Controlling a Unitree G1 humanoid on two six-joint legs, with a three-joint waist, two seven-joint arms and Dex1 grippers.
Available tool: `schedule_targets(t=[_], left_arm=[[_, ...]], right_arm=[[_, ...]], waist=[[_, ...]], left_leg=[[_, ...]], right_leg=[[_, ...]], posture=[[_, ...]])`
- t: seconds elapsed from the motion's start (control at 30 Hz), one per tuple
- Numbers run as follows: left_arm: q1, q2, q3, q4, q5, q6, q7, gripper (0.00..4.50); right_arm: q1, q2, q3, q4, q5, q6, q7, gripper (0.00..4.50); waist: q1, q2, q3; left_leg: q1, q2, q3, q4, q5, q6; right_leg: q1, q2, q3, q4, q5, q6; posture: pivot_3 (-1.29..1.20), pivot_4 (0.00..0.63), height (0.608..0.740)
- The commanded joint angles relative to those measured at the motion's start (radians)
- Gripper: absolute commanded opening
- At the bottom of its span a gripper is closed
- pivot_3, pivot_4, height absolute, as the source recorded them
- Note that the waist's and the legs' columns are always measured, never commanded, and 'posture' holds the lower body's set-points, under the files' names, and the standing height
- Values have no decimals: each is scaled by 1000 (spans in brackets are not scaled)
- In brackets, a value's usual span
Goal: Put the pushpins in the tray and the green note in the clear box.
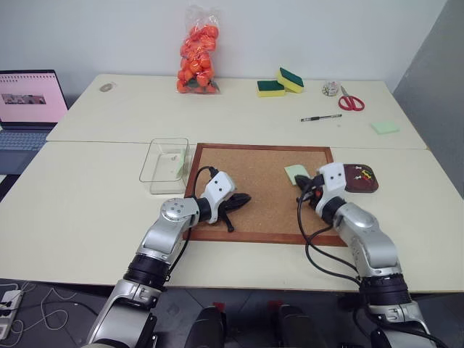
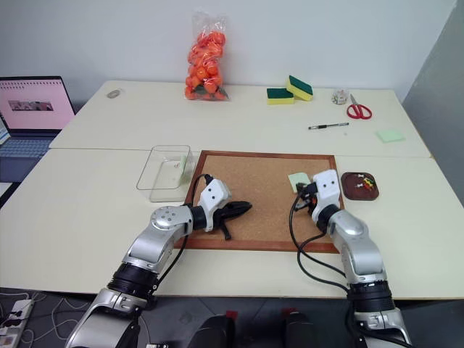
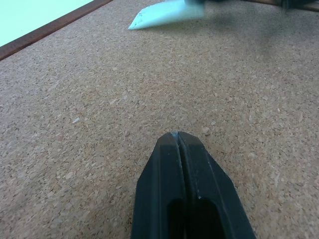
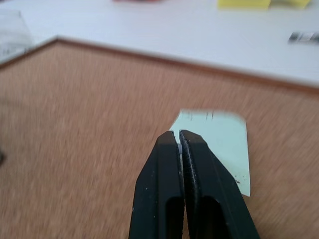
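Our right gripper [image 4: 179,134] has its jaws pressed together on the near edge of the green note [image 4: 222,139], which stands a little off the cork board [image 1: 264,190] near its right side. The pushpins [image 1: 365,174] lie in the small brown tray [image 1: 360,187] just right of the board, so we judge that half of the task done. The clear box [image 1: 165,163] sits by the board's left edge, well apart from the note, and looks empty apart from a faint pale patch that we cannot make out.

The step in hand, as we read it, is carrying the note across to that box. To do it well we should keep the jaws pinched firmly (the paper is thin and could slip or curl), lift until the free edge is clear of the cork, and travel left smoothly above the board.

Our left gripper [image 3: 178,135] rests closed and empty low over the board's left part, roughly on the way. We should pass behind or above it, and only release once the note hangs inside the box walls.
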Motion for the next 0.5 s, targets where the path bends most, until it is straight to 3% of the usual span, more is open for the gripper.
schedule_targets(t=[0.03,0.37,0.5], left_arm=[[16,0,-28,14,15,8,-9,0],[-31,-23,44,52,-8,-42,55,0],[-91,3,48,66,-15,-149,-2,706]], right_arm=[[-4,-4,-17,-55,15,3,-2,77],[14,-38,-14,-111,28,28,29,77],[13,-54,-11,-129,37,47,45,0]], waist=[[0,0,0],[1,0,0],[0,-1,1]], left_leg=[[0,0,0,0,0,0],[0,0,0,0,0,0],[-1,0,0,0,0,0]], right_leg=[[0,0,0,0,0,0],[0,0,0,0,0,0],[0,0,0,0,0,0]], posture=[[0,150,740],[0,150,740],[0,150,740]])
